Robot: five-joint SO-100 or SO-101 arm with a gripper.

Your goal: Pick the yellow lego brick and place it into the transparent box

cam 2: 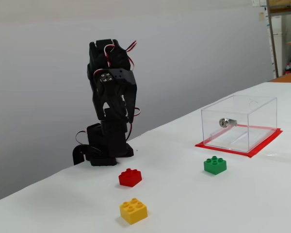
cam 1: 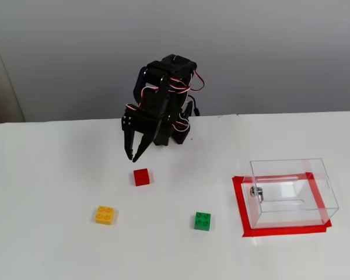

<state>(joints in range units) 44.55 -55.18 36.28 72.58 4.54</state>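
The yellow lego brick [cam 1: 105,214] lies studs up on the white table at the front left; in the other fixed view it is the nearest thing [cam 2: 133,210]. The transparent box [cam 1: 291,192] stands empty on a red tape frame at the right, with a small metal fitting on one wall [cam 2: 238,124]. My gripper [cam 1: 132,158] hangs folded near the arm's base, pointing down, shut and empty, well behind the yellow brick and just above and behind a red brick. It also shows in the other fixed view [cam 2: 122,112].
A red brick [cam 1: 142,177] [cam 2: 130,177] lies between the arm and the yellow brick. A green four-stud brick [cam 1: 202,221] [cam 2: 215,165] lies between the yellow brick and the box. Red tape [cam 1: 240,204] outlines the box's place.
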